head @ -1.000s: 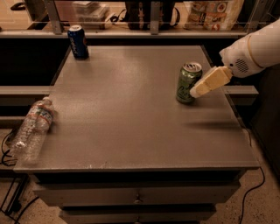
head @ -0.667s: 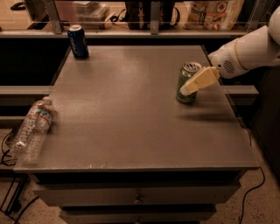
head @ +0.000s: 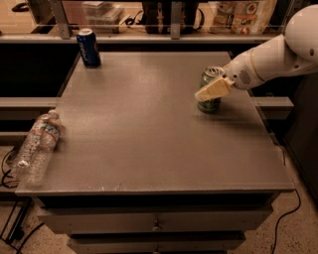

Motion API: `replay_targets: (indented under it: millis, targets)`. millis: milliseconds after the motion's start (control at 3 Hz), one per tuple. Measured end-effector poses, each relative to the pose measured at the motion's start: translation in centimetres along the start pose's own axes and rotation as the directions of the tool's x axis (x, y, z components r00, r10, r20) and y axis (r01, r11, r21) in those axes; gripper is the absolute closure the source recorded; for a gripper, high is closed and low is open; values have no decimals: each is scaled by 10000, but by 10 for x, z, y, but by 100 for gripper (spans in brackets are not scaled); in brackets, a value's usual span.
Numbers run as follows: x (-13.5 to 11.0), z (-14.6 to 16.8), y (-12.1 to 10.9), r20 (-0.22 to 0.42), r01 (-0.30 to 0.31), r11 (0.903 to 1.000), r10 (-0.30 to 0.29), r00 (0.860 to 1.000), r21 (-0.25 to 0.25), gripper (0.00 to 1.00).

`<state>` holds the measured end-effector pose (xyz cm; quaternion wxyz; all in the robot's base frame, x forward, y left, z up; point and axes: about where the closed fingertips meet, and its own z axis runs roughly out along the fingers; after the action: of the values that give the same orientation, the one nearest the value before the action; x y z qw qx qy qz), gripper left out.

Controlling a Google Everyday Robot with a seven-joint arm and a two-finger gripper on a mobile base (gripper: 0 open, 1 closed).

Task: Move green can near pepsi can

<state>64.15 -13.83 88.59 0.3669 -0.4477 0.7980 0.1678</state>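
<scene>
The green can [head: 210, 104] stands upright on the right side of the grey table [head: 149, 129]. My gripper [head: 209, 89] reaches in from the right on a white arm and is at the can, with a cream part lying across the can's front. The can's middle is hidden behind it. The pepsi can [head: 88, 47], dark blue with a silver top, stands upright at the table's far left corner, well away from the green can.
A clear plastic water bottle [head: 36, 147] lies on its side at the table's left edge. A shelf with bags and boxes [head: 238, 12] runs behind the table. Drawers [head: 156, 223] sit below the front edge. Cables lie on the floor.
My arm has moved left and a little down, bringing the gripper further across the green can. The can stands in nearly the same place. The pepsi can and bottle have not moved.
</scene>
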Motion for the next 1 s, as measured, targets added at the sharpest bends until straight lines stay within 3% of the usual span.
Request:
replay_targets:
  millis: [333, 667, 1000]
  targets:
    - [-17, 4, 6, -3, 344, 9994, -344, 9994, -98, 65]
    - [-54, 2, 10, 112, 1095, 9939, -1093, 9939, -120, 88]
    - [-116, 3, 14, 494, 2221, 9749, -2212, 9740, -133, 100]
